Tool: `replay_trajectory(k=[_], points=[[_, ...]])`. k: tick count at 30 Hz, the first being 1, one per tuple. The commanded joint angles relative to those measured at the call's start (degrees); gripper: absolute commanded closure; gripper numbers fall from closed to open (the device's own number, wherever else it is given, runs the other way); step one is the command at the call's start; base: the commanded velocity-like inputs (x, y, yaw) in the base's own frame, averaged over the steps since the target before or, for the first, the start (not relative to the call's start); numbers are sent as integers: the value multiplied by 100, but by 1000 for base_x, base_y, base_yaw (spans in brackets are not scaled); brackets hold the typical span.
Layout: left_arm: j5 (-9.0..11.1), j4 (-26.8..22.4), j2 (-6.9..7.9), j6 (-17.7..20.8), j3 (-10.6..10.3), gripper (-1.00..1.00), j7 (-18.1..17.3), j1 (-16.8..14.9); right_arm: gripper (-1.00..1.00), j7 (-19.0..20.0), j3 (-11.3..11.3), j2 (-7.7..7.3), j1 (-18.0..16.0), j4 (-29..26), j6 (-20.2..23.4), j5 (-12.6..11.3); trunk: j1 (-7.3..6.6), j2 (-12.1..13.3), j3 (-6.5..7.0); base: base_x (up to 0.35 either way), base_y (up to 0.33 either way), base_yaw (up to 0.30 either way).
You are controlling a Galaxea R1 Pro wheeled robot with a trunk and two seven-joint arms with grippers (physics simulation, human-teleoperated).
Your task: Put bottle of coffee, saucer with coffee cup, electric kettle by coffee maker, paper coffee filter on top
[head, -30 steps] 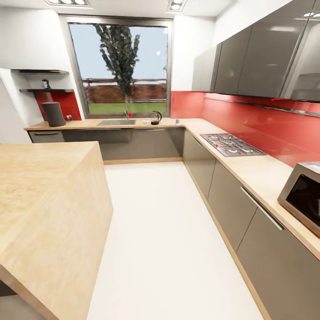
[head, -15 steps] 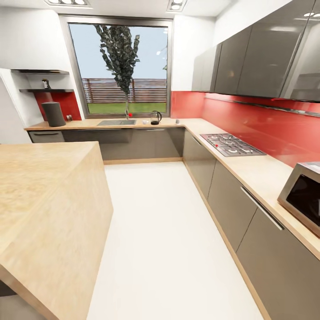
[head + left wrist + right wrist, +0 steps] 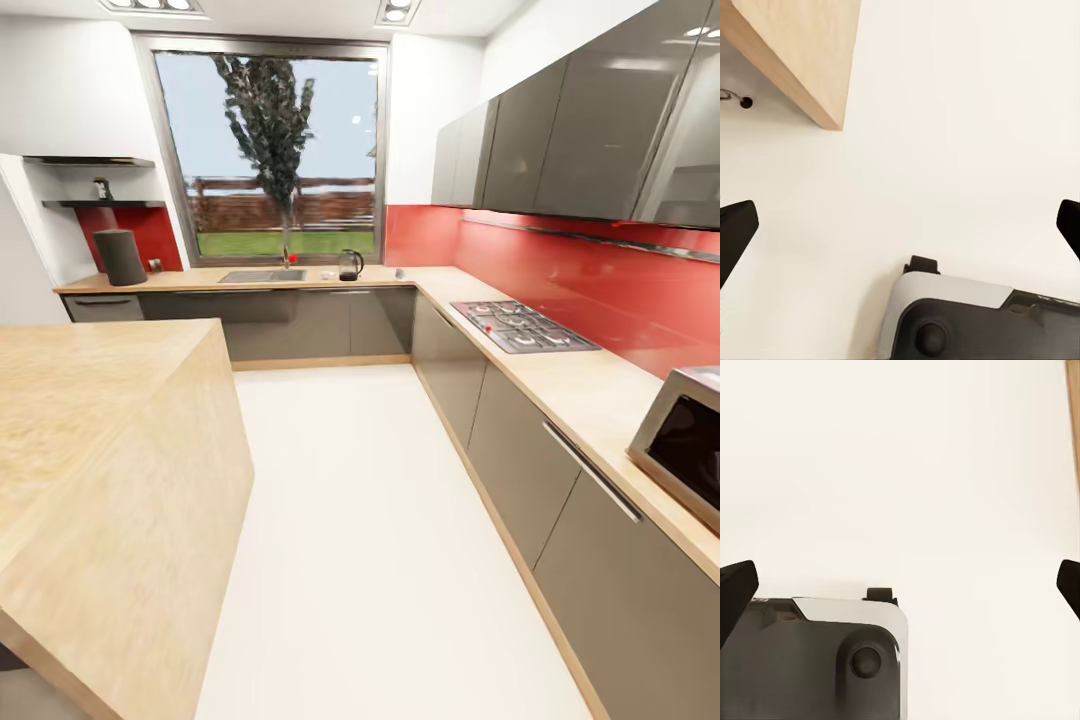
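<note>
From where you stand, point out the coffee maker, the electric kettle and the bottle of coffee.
coffee maker point(image 3: 120, 257), head view, middle of its dark body.
electric kettle point(image 3: 349, 265), head view, its glass belly.
bottle of coffee point(image 3: 101, 188), head view, its body on the shelf.

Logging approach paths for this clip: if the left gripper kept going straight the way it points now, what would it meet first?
Most likely the white floor. The left gripper, fingers spread wide with nothing between them, points down at it; the wooden island lies off to one side.

Wood-grain kitchen countertop point(image 3: 330, 277); glossy grey cabinets point(image 3: 300, 322); glossy red backsplash point(image 3: 590, 285).
</note>
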Motion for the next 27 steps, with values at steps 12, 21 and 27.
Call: replay_trajectory(k=[12,21,27], points=[[11,13,109,-21,-36,-100,-2,-16,-100,-2,-2,0,-1,-2,-11,6,5,-11,-11,312,0,0],[11,13,104,-21,-45,-100,-2,-16,-100,-2,-2,0,-1,-4,-11,3,5,-11,-11,335,0,0],[14,10,116,-19,-6,-100,13,-16,-100,-2,-2,0,-1,-4,-4,-2,5,-11,-11,336,0,0]])
